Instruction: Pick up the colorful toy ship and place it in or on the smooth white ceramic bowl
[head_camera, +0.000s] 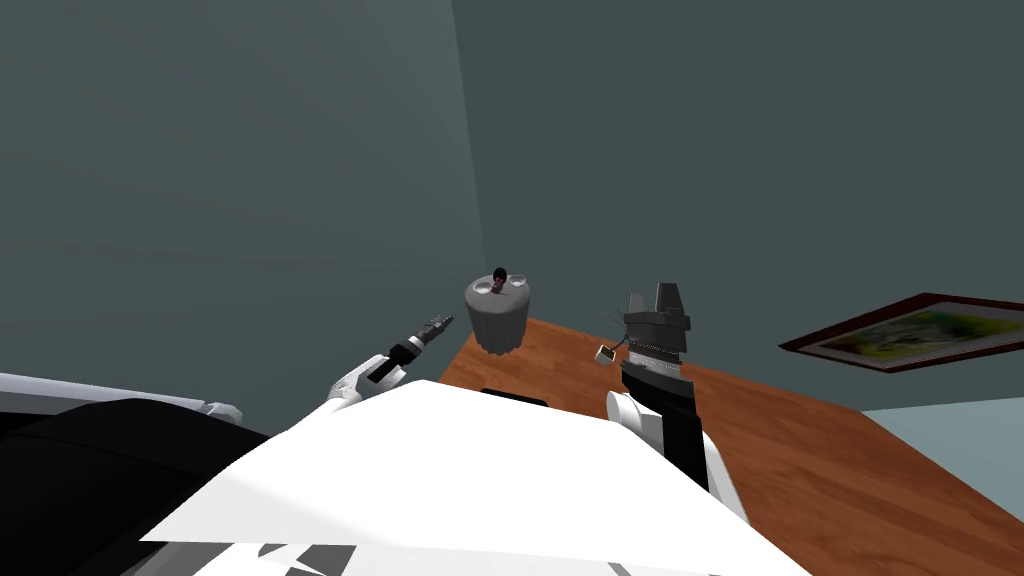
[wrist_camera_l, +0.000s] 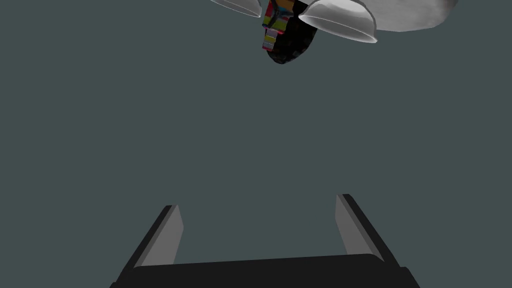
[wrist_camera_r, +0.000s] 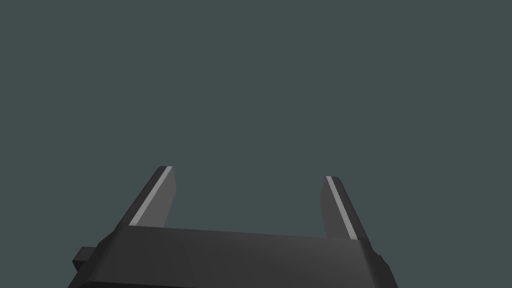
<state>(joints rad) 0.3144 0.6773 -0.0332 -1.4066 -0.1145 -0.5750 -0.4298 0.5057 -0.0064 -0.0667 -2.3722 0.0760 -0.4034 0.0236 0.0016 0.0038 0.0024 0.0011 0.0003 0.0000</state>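
Observation:
The toy ship (wrist_camera_l: 278, 26), with bright striped blocks below a rounded black shape, stands between two white bowls (wrist_camera_l: 341, 20) on a grey round stand (head_camera: 497, 318). In the head view the ship (head_camera: 499, 279) is a small dark shape on the stand's top. My left gripper (wrist_camera_l: 257, 202) is open and empty. It points at the ship from a distance, off the stand's left side (head_camera: 439, 324). My right gripper (head_camera: 652, 297) is raised to the right of the stand, open (wrist_camera_r: 250, 173), with nothing between its fingers.
The stand sits at the far corner of a brown wooden surface (head_camera: 800, 450). A small white object with thin twigs (head_camera: 606, 351) lies on it near my right arm. Dark grey-green walls rise behind. A framed picture (head_camera: 915, 332) hangs at the right.

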